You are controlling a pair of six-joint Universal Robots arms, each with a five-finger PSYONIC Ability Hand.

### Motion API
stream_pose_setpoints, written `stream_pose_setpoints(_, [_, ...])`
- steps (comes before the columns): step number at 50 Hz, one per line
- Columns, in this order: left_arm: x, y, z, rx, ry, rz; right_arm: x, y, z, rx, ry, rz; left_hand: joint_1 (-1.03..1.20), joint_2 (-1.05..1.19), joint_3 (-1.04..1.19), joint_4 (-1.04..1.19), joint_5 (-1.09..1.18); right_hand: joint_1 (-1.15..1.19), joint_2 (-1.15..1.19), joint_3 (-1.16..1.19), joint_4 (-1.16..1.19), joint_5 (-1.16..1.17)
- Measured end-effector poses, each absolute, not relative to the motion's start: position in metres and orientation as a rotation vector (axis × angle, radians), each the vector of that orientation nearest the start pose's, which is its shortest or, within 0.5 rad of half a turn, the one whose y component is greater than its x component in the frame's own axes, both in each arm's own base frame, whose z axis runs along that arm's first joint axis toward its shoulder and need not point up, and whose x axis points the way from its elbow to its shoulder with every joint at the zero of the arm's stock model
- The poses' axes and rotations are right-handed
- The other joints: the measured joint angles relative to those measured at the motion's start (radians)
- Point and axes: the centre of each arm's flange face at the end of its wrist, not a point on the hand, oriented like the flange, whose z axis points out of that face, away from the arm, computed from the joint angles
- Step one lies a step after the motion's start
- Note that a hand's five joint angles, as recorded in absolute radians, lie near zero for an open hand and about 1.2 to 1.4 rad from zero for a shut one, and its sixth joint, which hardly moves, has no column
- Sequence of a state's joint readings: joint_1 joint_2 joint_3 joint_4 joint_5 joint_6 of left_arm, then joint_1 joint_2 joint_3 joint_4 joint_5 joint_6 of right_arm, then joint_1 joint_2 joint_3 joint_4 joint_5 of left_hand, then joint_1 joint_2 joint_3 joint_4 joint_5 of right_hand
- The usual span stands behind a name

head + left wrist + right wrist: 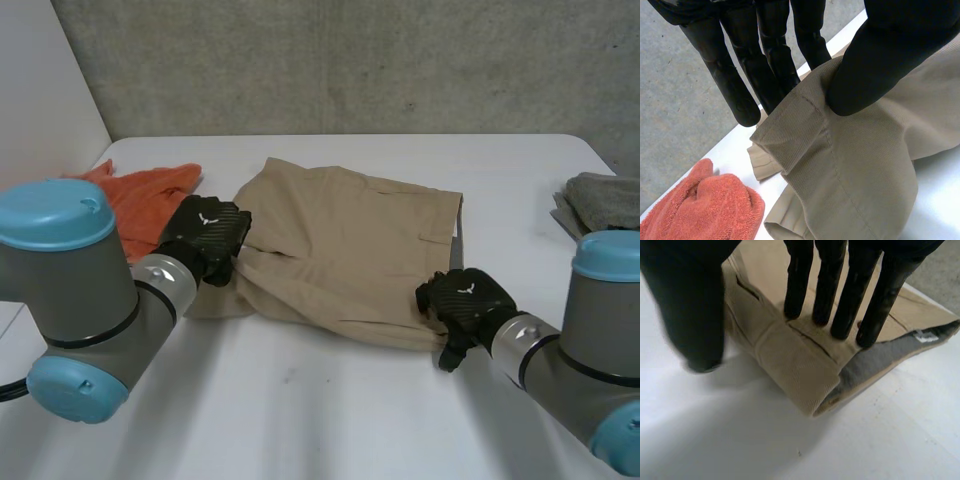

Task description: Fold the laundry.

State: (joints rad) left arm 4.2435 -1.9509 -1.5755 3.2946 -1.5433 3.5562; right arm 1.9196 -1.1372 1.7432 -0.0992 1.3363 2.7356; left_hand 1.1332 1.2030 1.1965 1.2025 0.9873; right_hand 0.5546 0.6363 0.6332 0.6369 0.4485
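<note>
On the white table (300,410), the right hand (466,303) rested straight fingers on the near corner of tan shorts (350,240) — thumb apart. The left hand (205,235) pinched their left edge between thumb and fingers. Beyond lay an orange towel (145,195) — and, far right, grey cloth (605,200).

- A white table (330,400) takes up most of the head view. Its surface is plain and matte.
- An orange towel (140,195) lies crumpled on the table near the far left corner. Its pile looks thick and looped.
- A grey cloth (605,200) lies at the right edge of the table. It seems to be folded, though part of it is cut off.
- A grey concrete wall (350,60) stands behind the far edge of the table.
- A white panel (45,90) stands at the left, next to the concrete wall.
</note>
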Motion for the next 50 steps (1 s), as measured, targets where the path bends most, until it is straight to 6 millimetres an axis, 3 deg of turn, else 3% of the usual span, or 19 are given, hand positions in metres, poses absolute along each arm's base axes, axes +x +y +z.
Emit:
stream_pose_setpoints(1, [-0.281, -0.259, 0.193, 1.097, 2.256, -1.981, 0.251, -0.245, 0.132, -1.104, 2.31, -1.513, 0.0, 0.0, 0.0, 0.0, 0.0, 0.027, 0.025, 0.025, 0.024, 0.022])
stream_pose_setpoints(3, [-0.281, -0.258, 0.192, 1.1, 2.261, -1.974, 0.252, -0.25, 0.132, -1.097, 2.326, -1.536, 0.0, 0.0, 0.0, 0.0, 0.0, 0.39, 0.468, 0.461, 0.458, 0.437])
stream_pose_setpoints(8, [-0.279, -0.252, 0.187, 1.121, 2.285, -1.938, 0.25, -0.257, 0.142, -1.084, 2.326, -1.618, 0.0, 0.0, 0.0, 0.0, 0.0, 0.419, 0.543, 0.548, 0.552, 0.534])
stream_pose_setpoints(15, [-0.263, -0.212, 0.187, 1.206, 2.387, -1.758, 0.241, -0.243, 0.186, -1.189, 2.273, -1.729, 0.0, 0.0, 0.0, 0.0, 0.0, 0.419, 0.543, 0.548, 0.552, 0.538])
stream_pose_setpoints(21, [-0.243, -0.162, 0.193, 1.308, 2.515, -1.53, 0.216, -0.216, 0.197, -1.5, 2.337, -1.571, 0.0, 0.0, 0.0, 0.0, 0.0, 0.419, 0.543, 0.548, 0.553, 0.538])
stream_pose_setpoints(24, [-0.238, -0.121, 0.195, 1.46, 2.605, -1.376, 0.199, -0.196, 0.198, -1.706, 2.381, -1.353, 0.0, 0.0, 0.0, 0.0, 0.0, 0.419, 0.543, 0.548, 0.553, 0.538])
stream_pose_setpoints(28, [-0.238, -0.094, 0.196, 1.596, 2.648, -1.286, 0.191, -0.186, 0.202, -1.796, 2.38, -1.227, 0.0, 0.0, 0.0, 0.0, 0.0, 0.419, 0.543, 0.548, 0.553, 0.538])
stream_pose_setpoints(31, [-0.241, -0.089, 0.197, 1.648, 2.646, -1.287, 0.191, -0.187, 0.206, -1.803, 2.375, -1.225, 0.0, 0.0, 0.0, 0.0, 0.013, 0.419, 0.543, 0.548, 0.553, 0.538])
stream_pose_setpoints(36, [-0.254, -0.104, 0.197, 1.65, 2.595, -1.399, 0.194, -0.202, 0.211, -1.73, 2.377, -1.333, 0.0, 0.0, 0.0, 0.0, 0.018, 0.428, 0.543, 0.548, 0.554, 0.538])
stream_pose_setpoints(37, [-0.265, -0.121, 0.196, 1.617, 2.545, -1.5, 0.196, -0.21, 0.211, -1.691, 2.38, -1.378, 0.0, 0.0, 0.0, 0.0, 0.018, 0.433, 0.543, 0.548, 0.554, 0.538])
stream_pose_setpoints(38, [-0.265, -0.121, 0.196, 1.617, 2.545, -1.5, 0.196, -0.21, 0.211, -1.691, 2.38, -1.378, 0.0, 0.0, 0.0, 0.0, 0.018, 0.433, 0.543, 0.548, 0.554, 0.538])
stream_pose_setpoints(40, [-0.277, -0.143, 0.194, 1.564, 2.484, -1.61, 0.201, -0.233, 0.207, -1.593, 2.389, -1.477, 0.0, 0.0, 0.0, 0.0, 0.018, 0.433, 0.543, 0.548, 0.554, 0.538])
stream_pose_setpoints(42, [-0.277, -0.143, 0.194, 1.564, 2.484, -1.61, 0.201, -0.233, 0.207, -1.593, 2.389, -1.477, 0.0, 0.0, 0.0, 0.0, 0.018, 0.433, 0.543, 0.548, 0.554, 0.538])
stream_pose_setpoints(43, [-0.299, -0.187, 0.19, 1.444, 2.368, -1.788, 0.206, -0.263, 0.2, -1.494, 2.405, -1.582, 0.0, 0.0, 0.0, 0.0, 0.018, 0.433, 0.543, 0.548, 0.555, 0.538])
stream_pose_setpoints(50, [-0.337, -0.259, 0.177, 1.306, 2.138, -1.985, 0.221, -0.307, 0.191, -1.425, 2.44, -1.765, 0.0, 0.0, 0.0, 0.0, 0.018, 0.433, 0.543, 0.548, 0.555, 0.538])
